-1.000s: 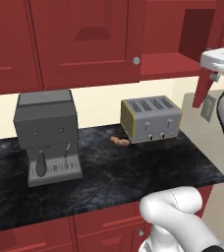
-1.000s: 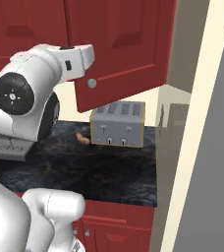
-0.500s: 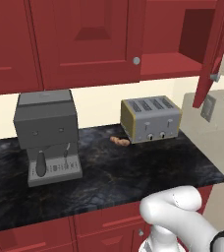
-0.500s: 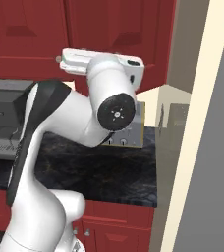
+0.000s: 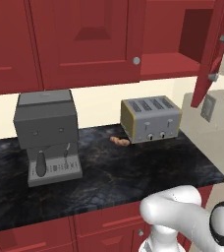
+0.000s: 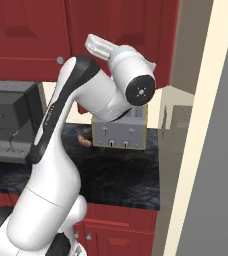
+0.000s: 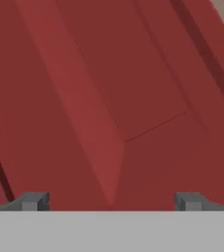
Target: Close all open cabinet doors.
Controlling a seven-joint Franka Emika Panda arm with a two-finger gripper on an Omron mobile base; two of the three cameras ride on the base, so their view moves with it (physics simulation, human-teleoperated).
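Open cabinet door at the upper right of the left base view, swung out edge-on from the wall cabinet, its round knob at the lower corner; the bare red shelf inside shows beside it. The neighbouring door lies flush and shut. In the hand view the pincer faces a raised red panel at close range, fingertips spread apart with nothing between them, a posture that suits pushing with the hand rather than gripping the knob. Whether the tips touch the panel cannot be told. On the dark worktop stand a toaster directly beneath the open door, a coffee machine to the left, and a small brown item between them. All sit below the door's swing; the side wall crowds the arm's right.
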